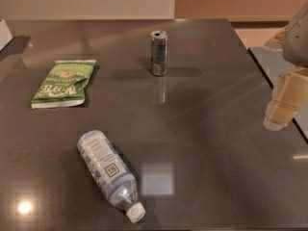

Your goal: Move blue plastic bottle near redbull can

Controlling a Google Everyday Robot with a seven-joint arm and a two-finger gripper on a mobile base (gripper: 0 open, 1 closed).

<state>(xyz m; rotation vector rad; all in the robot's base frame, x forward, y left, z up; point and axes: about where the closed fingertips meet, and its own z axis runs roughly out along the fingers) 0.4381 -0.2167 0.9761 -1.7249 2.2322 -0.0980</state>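
Risk: the bottle (108, 172) lies on its side on the table (221, 143). An off-centre grasp would likely set it rolling, and a careless placement could topple the upright can (159, 53). Your gripper (284, 102) hangs at the right edge, above the table, spread open. The bottle lies well apart from it, near left, cap toward the near edge. The can stands far centre.

Green snack bag (63, 83) flat on dark grey table (216, 172), left side.
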